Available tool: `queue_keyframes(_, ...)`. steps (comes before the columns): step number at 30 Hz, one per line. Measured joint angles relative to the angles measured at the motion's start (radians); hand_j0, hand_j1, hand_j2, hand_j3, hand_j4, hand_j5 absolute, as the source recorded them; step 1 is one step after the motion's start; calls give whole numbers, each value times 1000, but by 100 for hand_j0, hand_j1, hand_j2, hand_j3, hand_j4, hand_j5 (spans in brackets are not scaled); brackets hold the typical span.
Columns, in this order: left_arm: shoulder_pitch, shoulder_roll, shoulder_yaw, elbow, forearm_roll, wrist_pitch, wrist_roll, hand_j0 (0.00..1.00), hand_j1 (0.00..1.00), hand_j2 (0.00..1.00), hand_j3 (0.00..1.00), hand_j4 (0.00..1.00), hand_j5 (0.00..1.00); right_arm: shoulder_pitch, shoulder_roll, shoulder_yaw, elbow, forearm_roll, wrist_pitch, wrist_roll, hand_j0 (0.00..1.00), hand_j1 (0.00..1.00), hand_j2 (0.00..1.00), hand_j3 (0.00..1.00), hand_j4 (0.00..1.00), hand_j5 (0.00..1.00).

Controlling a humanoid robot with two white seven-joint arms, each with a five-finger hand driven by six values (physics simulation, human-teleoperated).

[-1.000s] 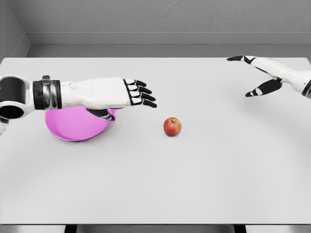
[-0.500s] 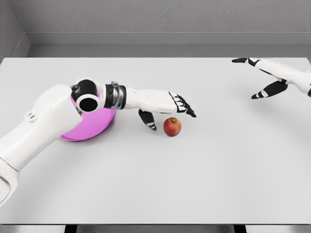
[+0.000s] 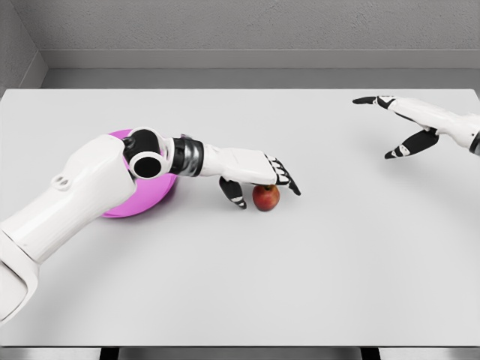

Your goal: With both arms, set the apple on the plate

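A red apple (image 3: 265, 198) rests on the white table (image 3: 300, 262) near the middle. My left hand (image 3: 262, 184) is spread over it, fingers above its top and the thumb (image 3: 233, 192) down at its left side; the fingers have not closed around the fruit. The pink plate (image 3: 142, 199) lies to the left, largely hidden behind my left forearm and elbow. My right hand (image 3: 390, 127) hovers far off at the upper right with fingers spread and nothing in it.
A grey wall runs behind the table's far edge (image 3: 240, 89). Nothing else stands on the table surface.
My left hand has dropped lower and settled over the apple, thumb coming in at its left. The right hand drifted slightly lower and leftward. The apple has stayed in place.
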Motion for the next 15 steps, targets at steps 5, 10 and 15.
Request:
queue_keyframes(5, 2, 0, -1, 3, -1, 0, -2, 77, 77, 77, 77, 77, 77, 0, 0, 6, 0, 0, 0, 0, 100, 100, 100, 100, 100, 100)
queue_keyframes(10, 3, 0, -2, 5, -6, 0, -6, 74, 74, 74, 74, 74, 74, 0, 0, 7, 1, 0, 0, 0, 100, 100, 100, 100, 100, 100)
queue_keyframes(15, 5, -1, -3, 6, -17, 0, -7, 66, 66, 66, 66, 66, 66, 0, 0, 7, 1, 0, 0, 0, 100, 100, 100, 100, 100, 100)
